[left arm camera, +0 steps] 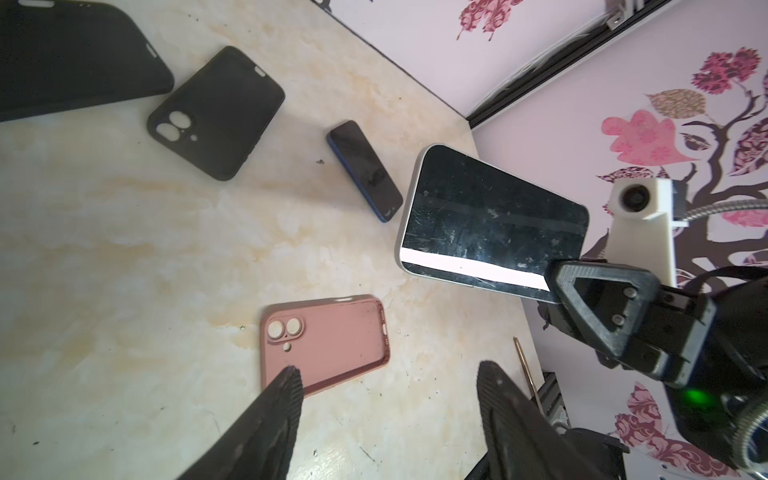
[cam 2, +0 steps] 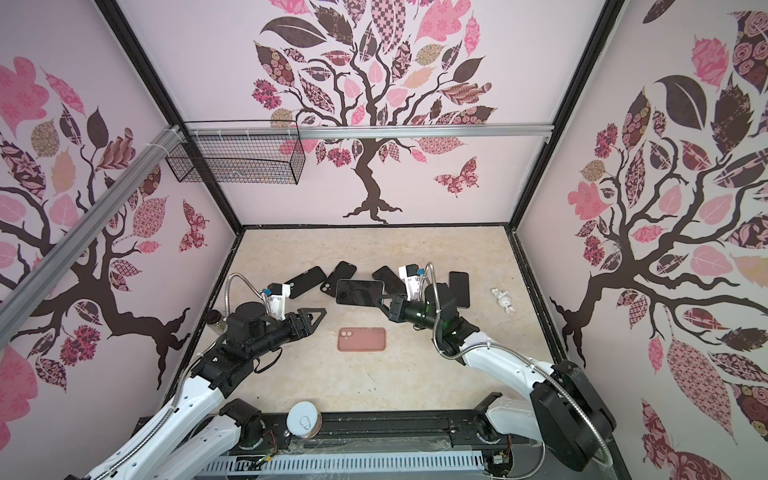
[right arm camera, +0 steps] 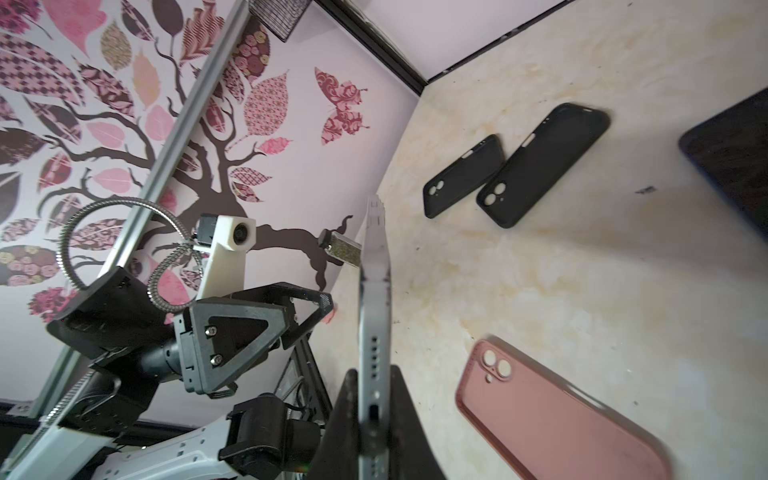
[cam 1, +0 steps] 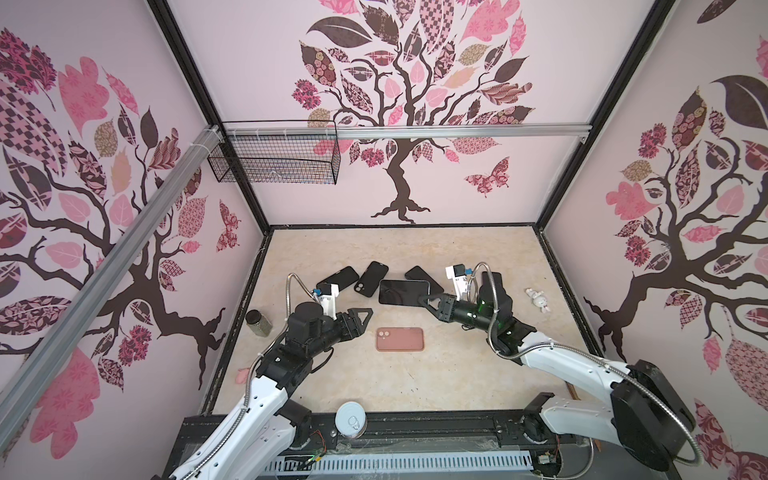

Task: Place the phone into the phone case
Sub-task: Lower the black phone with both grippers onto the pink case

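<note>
**Status**

- R gripper (cam 1: 427, 300): clamped on one short end of the phone (cam 1: 403, 291). Phone is held clear of the desk (cam 1: 415, 386), screen up, long side approx. parallel to the far edge. The right wrist view shows it edge-on (right arm camera: 374, 291), pinched between both fingers.
- L gripper (left arm camera: 388, 374): jaws apart, nothing between them. It hangs over the desk just left of the pink case (cam 1: 400, 338), not touching it.
- Pink case: flat near desk centre, open side up, camera cutout toward the left edge. It lies apart from the phone, on the near side of it.
- Misc.: two black cases (cam 1: 337, 279) (cam 1: 371, 278) lie toward the far edge. A 2nd phone (left arm camera: 365, 170) lies beside them. Jar (cam 1: 258, 322) stands at the left edge, can (cam 1: 351, 419) at the near edge.
</note>
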Tool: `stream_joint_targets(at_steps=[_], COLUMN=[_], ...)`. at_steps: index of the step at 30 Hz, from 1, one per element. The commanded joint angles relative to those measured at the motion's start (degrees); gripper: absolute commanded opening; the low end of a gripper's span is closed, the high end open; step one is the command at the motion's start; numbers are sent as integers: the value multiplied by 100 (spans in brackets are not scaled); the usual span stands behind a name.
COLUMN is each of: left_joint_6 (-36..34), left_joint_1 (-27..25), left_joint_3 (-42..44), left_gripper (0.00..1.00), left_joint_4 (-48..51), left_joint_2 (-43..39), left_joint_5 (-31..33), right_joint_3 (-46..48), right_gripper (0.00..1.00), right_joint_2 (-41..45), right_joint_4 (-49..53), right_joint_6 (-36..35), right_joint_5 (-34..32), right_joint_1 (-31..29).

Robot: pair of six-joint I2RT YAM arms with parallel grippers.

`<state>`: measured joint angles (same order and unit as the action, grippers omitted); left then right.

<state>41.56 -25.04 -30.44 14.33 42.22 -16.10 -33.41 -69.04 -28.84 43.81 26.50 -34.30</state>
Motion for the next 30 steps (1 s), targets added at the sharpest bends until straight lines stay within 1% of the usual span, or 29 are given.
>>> stream_joint_targets(at_steps=[1, 7, 12, 18, 20, 21, 24, 30], left_joint_6=[-137, -420, -542, -615, -707, -725, -753, -669], left_joint_1=[18, 17, 16, 21, 17, 16, 16, 8], left_joint_3=[-95, -62, 10, 170, 203, 213, 238, 490], left_gripper=[70, 70, 70, 69, 74, 75, 75, 76], left_joint_4=[103, 339, 320, 39, -36, -42, -168, -670], left_joint_2=[107, 260, 460, 788, 939, 1016, 1217, 1521], left_joint_5=[219, 388, 457, 481, 493, 509, 345, 79], right_joint_3=[-295, -435, -370, -301, -265, -254, -220, -151], right_gripper=[8, 9, 10, 10, 10, 10, 11, 12], right_joint_2=[244, 30, -171, -489, -549, -573, -665, -998], right_joint_4=[1162, 1916, 1987, 1873, 1745, 1687, 1547, 1138], right_joint_6=[-697, -935, -846, -674, -591, -544, -394, 62], right_joint_5=[-300, -277, -116, 103, 182, 212, 341, 813], right_joint_1=[28, 27, 28, 28, 25, 29, 26, 26])
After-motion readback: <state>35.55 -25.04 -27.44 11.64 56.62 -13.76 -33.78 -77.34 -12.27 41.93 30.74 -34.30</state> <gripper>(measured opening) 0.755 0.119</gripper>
